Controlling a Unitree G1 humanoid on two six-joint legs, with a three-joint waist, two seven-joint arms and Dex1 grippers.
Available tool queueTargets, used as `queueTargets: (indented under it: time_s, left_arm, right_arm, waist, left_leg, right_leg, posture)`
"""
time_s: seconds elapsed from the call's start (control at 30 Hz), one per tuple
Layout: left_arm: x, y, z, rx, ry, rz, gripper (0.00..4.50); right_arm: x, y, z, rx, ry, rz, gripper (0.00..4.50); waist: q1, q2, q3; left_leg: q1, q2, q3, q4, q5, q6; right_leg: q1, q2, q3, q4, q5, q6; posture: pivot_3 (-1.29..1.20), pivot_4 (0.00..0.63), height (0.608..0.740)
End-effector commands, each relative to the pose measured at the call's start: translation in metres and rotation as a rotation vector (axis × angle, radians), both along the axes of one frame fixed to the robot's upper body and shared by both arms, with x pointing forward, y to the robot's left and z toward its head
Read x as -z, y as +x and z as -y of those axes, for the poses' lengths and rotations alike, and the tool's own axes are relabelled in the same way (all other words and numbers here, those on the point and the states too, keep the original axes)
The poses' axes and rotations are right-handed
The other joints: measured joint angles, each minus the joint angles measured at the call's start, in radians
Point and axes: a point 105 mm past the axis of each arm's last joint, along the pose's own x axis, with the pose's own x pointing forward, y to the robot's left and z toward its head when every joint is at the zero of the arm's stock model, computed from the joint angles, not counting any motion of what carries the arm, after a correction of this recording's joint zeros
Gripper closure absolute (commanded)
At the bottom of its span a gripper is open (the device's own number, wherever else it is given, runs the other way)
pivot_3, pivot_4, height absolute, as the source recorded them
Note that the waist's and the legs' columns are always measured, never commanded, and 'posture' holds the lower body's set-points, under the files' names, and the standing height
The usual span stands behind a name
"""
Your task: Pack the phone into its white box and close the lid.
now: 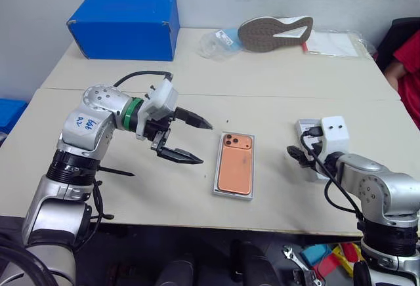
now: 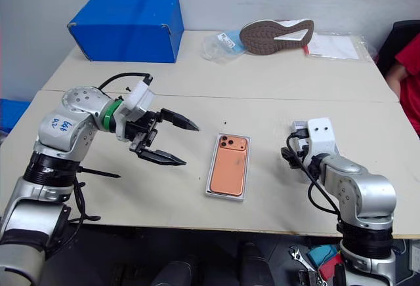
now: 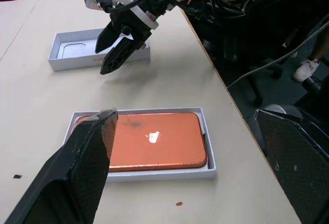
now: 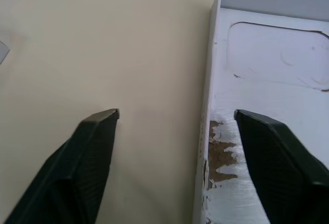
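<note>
The orange phone [image 1: 236, 164] lies face down inside the white box [image 3: 154, 175] in the middle of the table, its lenses at the far end. To its left my left gripper [image 1: 205, 143] hovers open above the table, pointing toward the phone, empty. On the right lies the lid [image 3: 67, 62], open side up, with a white moulded insert showing inside it [image 4: 267, 80]. My right gripper [image 4: 177, 113] stands open astride the lid's left long wall, one finger over the insert and one over the bare table. I cannot tell whether it touches the lid.
A blue box [image 1: 125, 23] stands at the back left. A shoe [image 1: 275, 31] lies sole up at the back, beside a plastic bag [image 1: 220, 42] and papers [image 1: 331, 43]. A person in red [image 1: 407, 69] sits at the far right.
</note>
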Motion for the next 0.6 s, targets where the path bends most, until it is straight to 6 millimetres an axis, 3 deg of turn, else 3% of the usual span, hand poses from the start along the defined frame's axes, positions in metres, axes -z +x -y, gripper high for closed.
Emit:
queueTargets:
  time_s: [0.03,0.2,0.27,0.5,0.6]
  left_arm:
    - [-0.007,-0.001,-0.001,-0.004,-0.010,0.036,0.00]
    - [-0.003,-0.002,-0.002,-0.004,0.005,0.033,0.00]
    - [-0.001,-0.002,-0.004,-0.009,0.012,0.032,0.00]
    - [0.009,0.000,-0.013,-0.037,0.046,0.001,0.00]
    - [0.018,0.003,-0.023,-0.069,0.077,-0.009,0.00]
  right_arm:
    - [-0.009,0.006,0.001,0.011,-0.012,0.049,2.19]
    - [-0.005,0.008,0.000,0.010,-0.019,0.045,3.98]
    - [-0.005,0.007,0.001,0.011,-0.020,0.045,4.47]
    - [-0.019,0.002,-0.002,0.001,0.004,0.091,4.47]
    - [-0.041,-0.001,-0.024,-0.065,0.141,0.149,4.47]
  waist:
    - [0.000,0.000,0.000]
    - [-0.001,0.000,0.000]
    - [-0.003,0.000,0.000]
    - [-0.008,0.000,0.000]
    - [-0.015,0.001,0.000]
  left_leg:
    - [0.000,0.000,0.000,0.000,0.000,0.000]
    - [0.000,0.000,0.000,0.000,0.000,0.000]
    - [0.000,0.000,0.000,0.000,0.000,0.000]
    - [0.000,0.000,0.000,0.000,0.000,0.000]
    - [0.000,0.001,0.000,0.000,0.000,0.000]
  right_leg:
    - [0.000,0.000,0.000,0.000,0.000,0.000]
    - [0.000,0.000,0.000,0.000,0.000,0.000]
    - [0.000,0.000,0.000,0.000,0.000,0.000]
    - [0.000,0.000,0.000,0.000,0.000,0.000]
    - [0.000,0.000,0.000,0.000,0.000,0.000]
  posture:
    - [0.00,0.150,0.740]
    - [0.00,0.150,0.740]
    - [0.00,0.150,0.740]
    - [0.00,0.150,0.740]
    - [0.00,0.150,0.740]
